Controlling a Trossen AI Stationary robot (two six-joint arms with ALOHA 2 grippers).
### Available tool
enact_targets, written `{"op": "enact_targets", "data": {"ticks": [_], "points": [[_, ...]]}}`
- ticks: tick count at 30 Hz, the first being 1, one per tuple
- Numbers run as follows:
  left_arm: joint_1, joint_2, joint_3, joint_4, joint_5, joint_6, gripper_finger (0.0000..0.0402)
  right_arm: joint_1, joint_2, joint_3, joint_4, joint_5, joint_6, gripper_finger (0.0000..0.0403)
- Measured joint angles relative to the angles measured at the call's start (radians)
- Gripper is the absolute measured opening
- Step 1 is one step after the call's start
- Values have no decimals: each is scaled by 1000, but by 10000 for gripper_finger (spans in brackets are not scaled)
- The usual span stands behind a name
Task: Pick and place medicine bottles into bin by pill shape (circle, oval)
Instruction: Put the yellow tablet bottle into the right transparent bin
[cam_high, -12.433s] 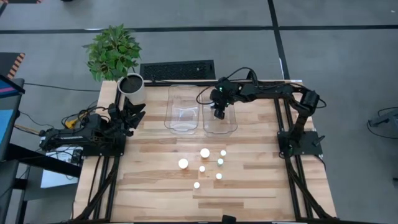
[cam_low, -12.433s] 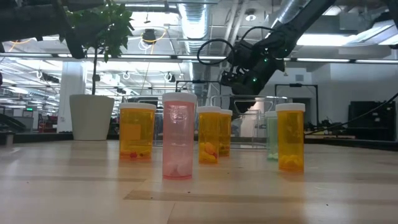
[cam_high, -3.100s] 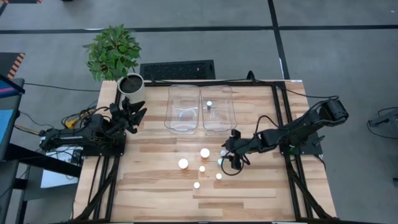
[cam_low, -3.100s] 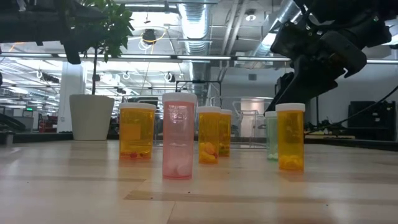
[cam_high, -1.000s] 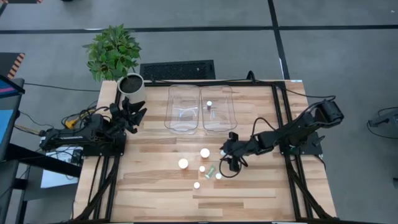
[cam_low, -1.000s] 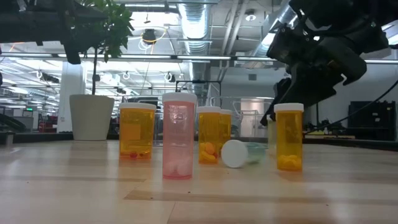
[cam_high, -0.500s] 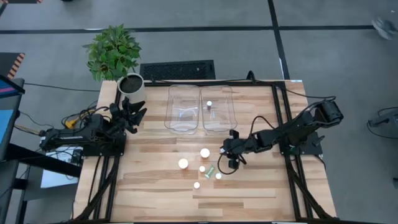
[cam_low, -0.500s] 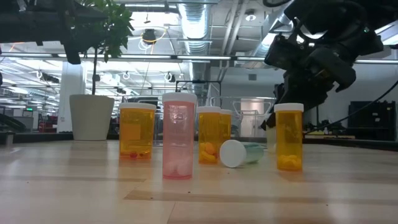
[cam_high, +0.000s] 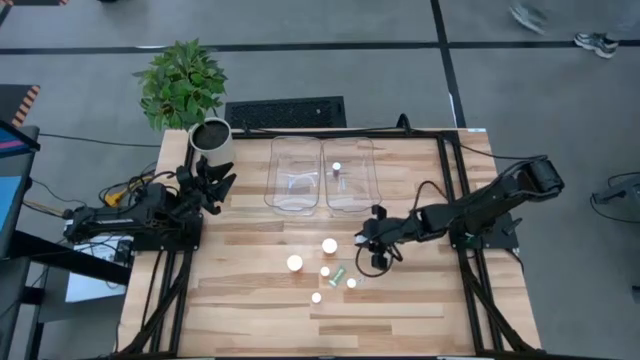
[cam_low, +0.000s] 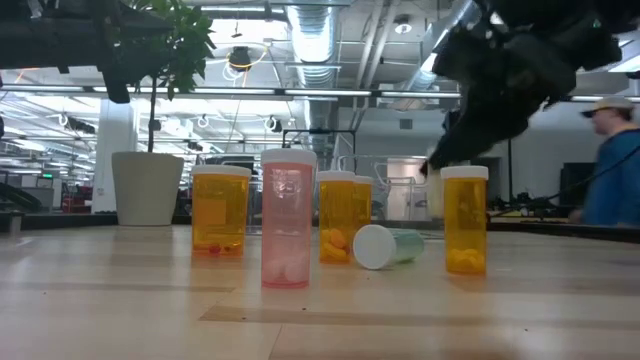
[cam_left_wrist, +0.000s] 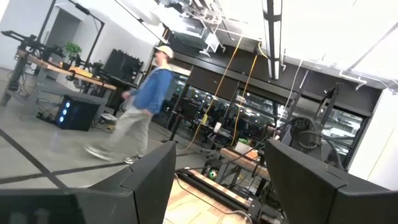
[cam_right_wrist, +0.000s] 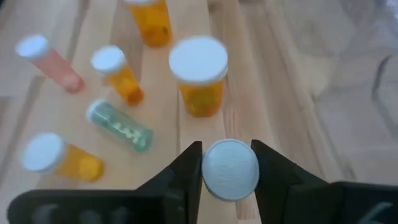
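The right gripper (cam_right_wrist: 227, 163) was above the tabletop (cam_high: 250, 300) just right of the bottle cluster, its jaws pinching a white-capped bottle (cam_right_wrist: 230, 169) by the cap; the wrist view looked straight down on that cap, so the body's colour could not be told. In the high view the right gripper (cam_high: 377, 243) sat between the cluster and the bins.

Below it, a green bottle (cam_right_wrist: 119, 126) lay on its side on the wood, cap toward the low camera (cam_low: 385, 246). Around it stood the others, upright: a wide orange bottle (cam_right_wrist: 199, 74), a narrow orange bottle (cam_right_wrist: 117, 73), a pink bottle (cam_right_wrist: 48, 61), a second orange bottle (cam_right_wrist: 55, 158) nearer the gripper, and one more orange bottle (cam_right_wrist: 149, 18) at the far edge of the view. In the low view, the pink one (cam_low: 287, 218) stood nearest the camera, with a wide orange one (cam_low: 220, 211) to its left.

Two clear bins stood side by side at the back of the tabletop: the left bin (cam_high: 294, 174) and the right bin (cam_high: 350, 176), in which a small white-capped bottle (cam_high: 337, 168) stood.

The left gripper (cam_high: 212, 180) rested at the left edge beside a potted plant (cam_high: 183, 85), jaws spread wide (cam_left_wrist: 211, 180). A person (cam_left_wrist: 144, 99) walked through the room beyond the table.
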Motion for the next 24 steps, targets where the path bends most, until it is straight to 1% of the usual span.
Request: {"op": "enact_targets", "data": {"ticks": [3,7,10,13,18,21,24], "points": [[0,0,0,0,0,0,240,-11,-88,0,-15,2,-38,121],[0,0,0,0,0,0,240,-55,-211,11,-23,51,-140,123],[0,0,0,0,0,0,240,-115,-280,41,-37,106,-235,124],[0,0,0,0,0,0,240,-200,-314,65,-60,130,-321,123],[0,0,0,-2,-1,0,240,-376,-294,93,-39,122,-403,124],[0,0,0,-4,0,1,240,-480,-239,94,-10,51,-412,128],[0,0,0,-7,0,2,240,-569,-155,95,34,-22,-414,128]]}}
